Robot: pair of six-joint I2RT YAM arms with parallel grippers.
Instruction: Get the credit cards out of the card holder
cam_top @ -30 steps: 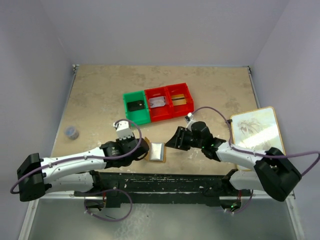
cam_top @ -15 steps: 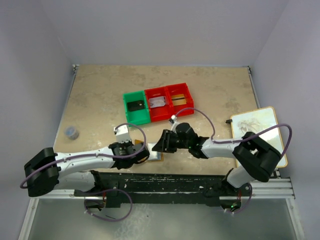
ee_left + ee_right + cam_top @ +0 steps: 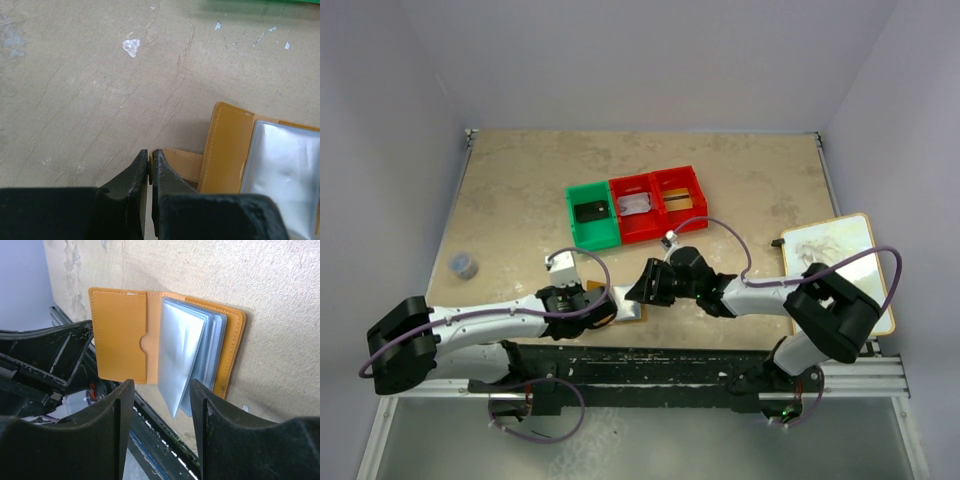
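Left end effector (image 3: 150,162) has its fingers pressed together, tips down at the little tab clasp (image 3: 182,167) of the card holder (image 3: 227,145). Whether the tab is nipped between them or only pinned beneath cannot be told. Either way, the pose looks meant to anchor the wallet against the worktop (image 3: 90,90) so it does not slide.

Facing it from the opposite side, the right end effector (image 3: 161,387) stands spread and empty. The open holder lies just ahead of its fingertips, with the pale sleeves (image 3: 182,350) fanned upright in line with the gap, a stance suited to leafing through the pockets.

Well beyond both, a black card (image 3: 590,211) lies in the green bin (image 3: 595,240). A pale card (image 3: 635,205) and a gold card (image 3: 679,200) lie in the red bins (image 3: 638,235). The sleeves look bare, though a hidden card cannot be ruled out, so the task seems nearly done.
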